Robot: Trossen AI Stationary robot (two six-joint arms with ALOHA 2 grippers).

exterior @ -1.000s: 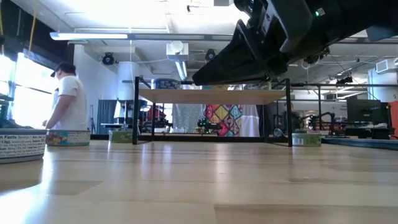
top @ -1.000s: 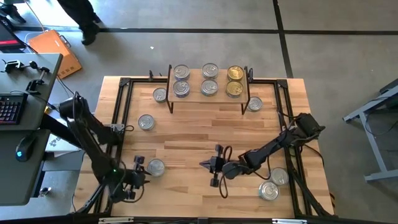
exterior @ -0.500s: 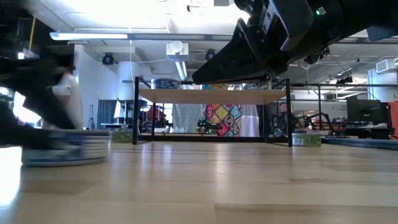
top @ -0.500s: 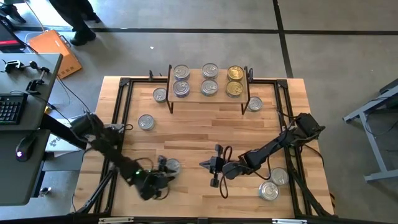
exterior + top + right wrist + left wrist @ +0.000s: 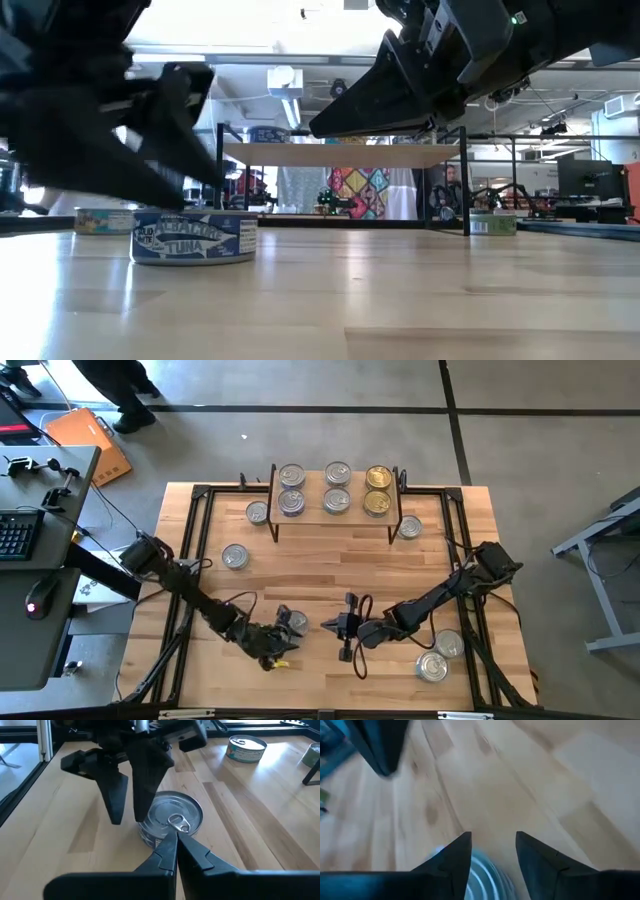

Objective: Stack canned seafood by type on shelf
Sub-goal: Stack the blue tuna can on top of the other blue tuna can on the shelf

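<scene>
Low view: silver-lidded tuna tin (image 5: 194, 238), blue label, beside left gripper (image 5: 283, 643), jaws spread; right gripper (image 5: 342, 626) jaws pressed together.

Can (image 5: 195, 238) side label reads "TUNA"

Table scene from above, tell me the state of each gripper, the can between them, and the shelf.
left gripper: open, fingers standing beside the tuna can, not gripping it
right gripper: shut, empty
tuna can: upright on the table, lid sealed
shelf: six cans on top
</scene>
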